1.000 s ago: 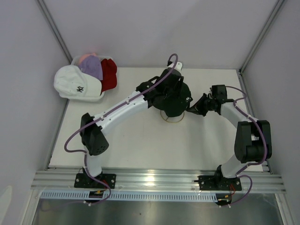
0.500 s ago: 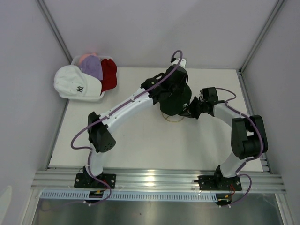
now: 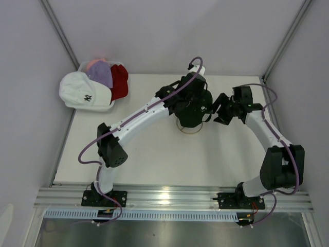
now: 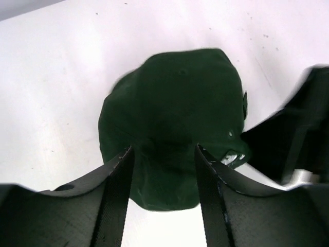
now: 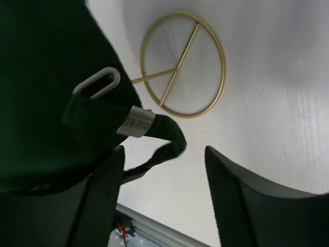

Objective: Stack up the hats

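**Top external view: green cap over the stand, both end effectors parted**

From where I stand, the dark green cap [image 4: 169, 103] sits over the gold wire stand [image 5: 177, 67] in the middle of the table [image 3: 154, 159]. The left end effector [image 4: 163, 149] hangs directly above the stand. Its fingers are roughly half apart and the cap's crown shows between them. Whether they touch the fabric I cannot tell. The right end effector [image 5: 163, 152] is just to the right of the stand, fingers spread wide and gripping nothing. The cap's back strap [image 5: 164, 146] and its metal buckle [image 5: 136, 121] dangle close by one finger. Well off to the left of the stand and farther back, the white cap [image 3: 82, 92], lavender cap [image 3: 101, 75] and red cap [image 3: 120, 82] lie heaped together. A bit of a pink cap [image 3: 94, 63] peeks out behind them.
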Robot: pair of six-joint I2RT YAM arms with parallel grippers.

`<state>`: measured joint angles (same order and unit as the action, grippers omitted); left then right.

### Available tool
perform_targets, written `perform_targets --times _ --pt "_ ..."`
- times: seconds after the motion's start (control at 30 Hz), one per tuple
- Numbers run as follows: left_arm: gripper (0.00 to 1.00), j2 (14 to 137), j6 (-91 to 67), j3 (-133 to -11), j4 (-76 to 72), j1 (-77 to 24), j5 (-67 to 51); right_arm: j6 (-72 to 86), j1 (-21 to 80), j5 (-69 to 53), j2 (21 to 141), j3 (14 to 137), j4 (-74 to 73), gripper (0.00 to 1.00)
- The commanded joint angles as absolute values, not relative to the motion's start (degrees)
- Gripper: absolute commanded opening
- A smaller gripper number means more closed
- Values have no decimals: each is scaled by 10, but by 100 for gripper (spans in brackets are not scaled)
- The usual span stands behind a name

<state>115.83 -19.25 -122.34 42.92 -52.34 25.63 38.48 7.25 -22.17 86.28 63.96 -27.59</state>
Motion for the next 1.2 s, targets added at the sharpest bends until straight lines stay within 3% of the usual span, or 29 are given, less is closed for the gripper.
perform_targets --times 0.0,0.1,0.43,0.6,0.8,1.0,1.17 --pt "55 1124 -160 -1231 429 -527 285 352 62 -199 804 692 -324 71" --pt "61 1088 -149 -1237 412 -526 271 344 54 -212 773 712 -338 78" --pt "79 1064 -153 -1285 443 -526 260 338 43 -169 705 726 -385 83" --pt "98 996 -206 -1271 504 -479 214 302 35 -199 695 768 -370 96" --pt "99 814 -222 -1118 507 -294 180 243 36 -237 724 884 -363 99" --pt "99 764 -218 -1051 568 -114 156 252 36 -247 758 941 -324 100" --pt "100 731 -269 -948 550 23 152 268 37 -291 775 918 -263 99"
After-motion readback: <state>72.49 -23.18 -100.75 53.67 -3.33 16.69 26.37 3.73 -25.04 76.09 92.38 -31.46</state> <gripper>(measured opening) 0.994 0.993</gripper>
